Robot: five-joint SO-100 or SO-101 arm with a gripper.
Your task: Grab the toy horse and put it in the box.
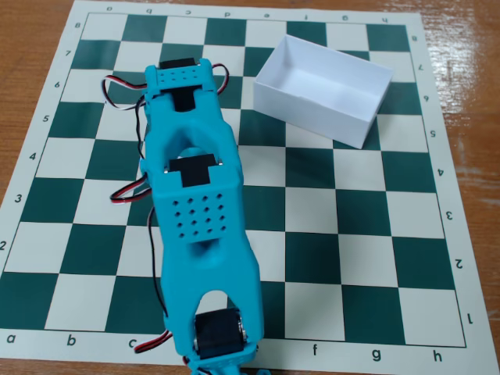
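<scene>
The white open-topped box [322,90] stands at the upper right of the chessboard, and its inside shows nothing but white floor. The toy horse is hidden or out of view. My turquoise arm [199,226] stretches from the bottom edge up the left half of the board. Its wrist head [184,78] hangs over the squares left of the box, about one square from the box's near corner. The gripper's fingers point down under that head and are hidden by it, so their state does not show.
The green-and-white chessboard mat [351,234] lies on a wooden table [473,94]. Red, black and white servo cables [125,86] loop out from the arm's left side. The arm covers several squares beneath it.
</scene>
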